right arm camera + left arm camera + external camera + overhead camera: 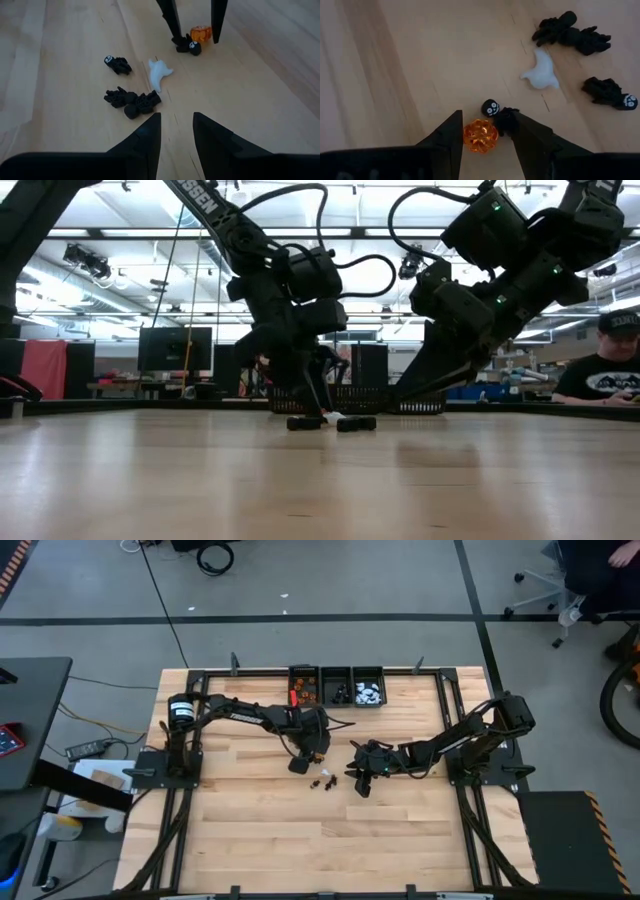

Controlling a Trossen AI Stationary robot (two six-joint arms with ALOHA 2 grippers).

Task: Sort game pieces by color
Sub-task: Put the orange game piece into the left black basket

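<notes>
With its fingers apart around an orange game piece (pixel 480 136) on the wooden table (pixel 250 840), the left gripper (pixel 485 137) stands low at mid-table, one fingertip touching a black skull-faced piece (pixel 500 116). Just in front of it lie a white ghost piece (pixel 541 71) and more black pieces (pixel 131 101). To the right, the right gripper (pixel 175 130) hovers near them, fingers parted and holding nothing. Three bins (pixel 337 685) sit at the table's far edge.
</notes>
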